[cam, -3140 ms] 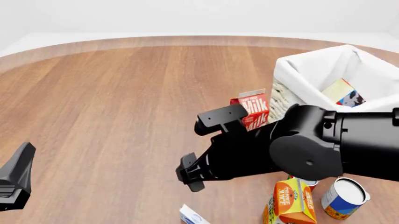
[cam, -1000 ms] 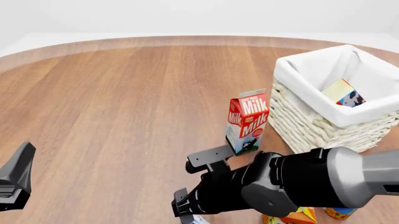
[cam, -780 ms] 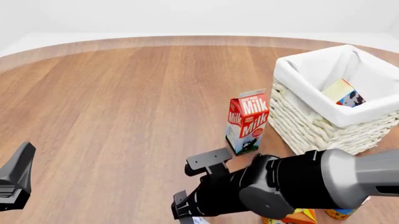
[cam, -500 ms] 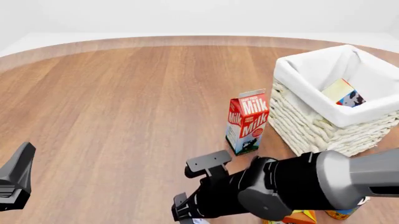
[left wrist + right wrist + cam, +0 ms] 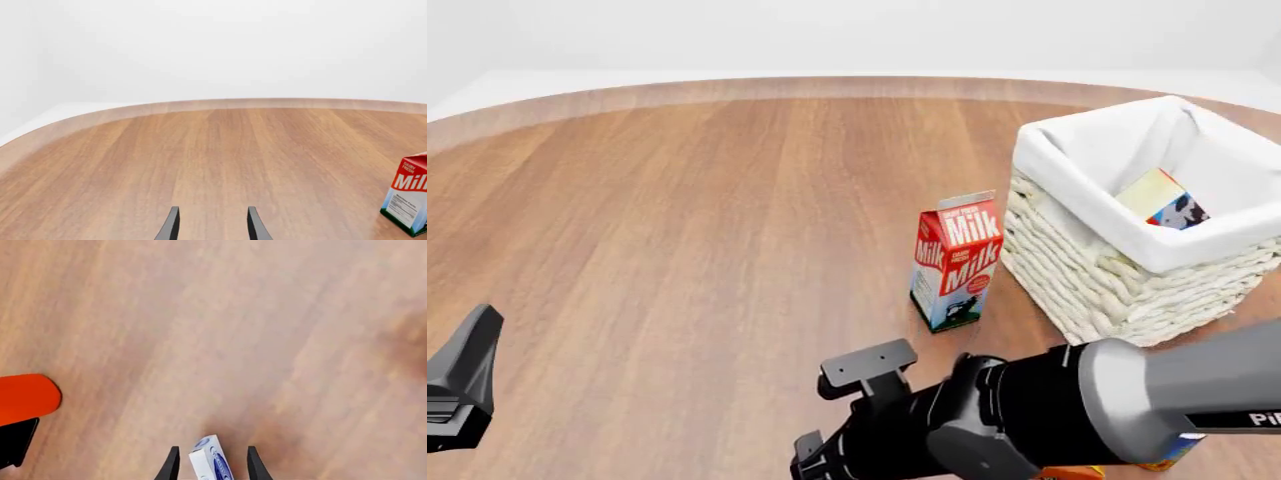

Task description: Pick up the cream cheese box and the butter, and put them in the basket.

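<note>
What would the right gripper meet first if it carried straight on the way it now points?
The cream cheese box, which sits between the open fingers of the right gripper; beyond it, probably the wooden table.

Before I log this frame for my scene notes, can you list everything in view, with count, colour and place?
table: one, brown wood, under everything.
basket: one, white wicker with white cloth lining, far right of the front view.
butter: one, yellow and red box, inside the basket.
milk carton: one, red and white, upright on the table just left of the basket.
cream cheese box: one, white with blue markings, between the right pincer's fingers; contact cannot be told.
orange shape: one, edge of the right wrist view; cannot tell what it is.
left pincer: black, fingers apart, nothing between them.
right pincer: black, fingers apart around the cream cheese box.
</note>
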{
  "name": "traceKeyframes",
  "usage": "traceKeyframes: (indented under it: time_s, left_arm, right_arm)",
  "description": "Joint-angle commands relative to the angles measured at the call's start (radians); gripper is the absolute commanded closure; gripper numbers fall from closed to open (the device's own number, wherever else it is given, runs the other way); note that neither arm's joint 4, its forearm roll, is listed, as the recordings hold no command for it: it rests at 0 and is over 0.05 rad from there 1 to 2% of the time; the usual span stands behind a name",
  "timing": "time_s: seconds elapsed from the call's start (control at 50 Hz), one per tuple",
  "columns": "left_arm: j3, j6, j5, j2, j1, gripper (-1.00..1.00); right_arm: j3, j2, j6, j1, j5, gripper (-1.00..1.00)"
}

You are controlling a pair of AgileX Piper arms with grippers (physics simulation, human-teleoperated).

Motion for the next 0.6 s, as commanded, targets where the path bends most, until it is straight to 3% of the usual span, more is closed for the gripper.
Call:
traceKeyframes:
  time_s: [0.02,0.18,0.2,0.48,0.6]
  left_arm:
    - [0.000,0.000,0.000,0.000,0.000,-1.00]
    - [0.000,0.000,0.000,0.000,0.000,-1.00]
    - [0.000,0.000,0.000,0.000,0.000,-1.00]
    - [0.000,0.000,0.000,0.000,0.000,-1.00]
    - [0.000,0.000,0.000,0.000,0.000,-1.00]
  right_arm:
    - [0.002,0.018,0.016,0.014,-0.014,-1.00]
    - [0.008,0.018,0.015,0.010,-0.024,-1.00]
    - [0.008,0.017,0.009,0.004,-0.022,1.00]
    - [0.001,0.008,-0.005,-0.005,-0.008,1.00]
    - [-0.029,-0.046,-0.054,-0.042,0.054,1.00]
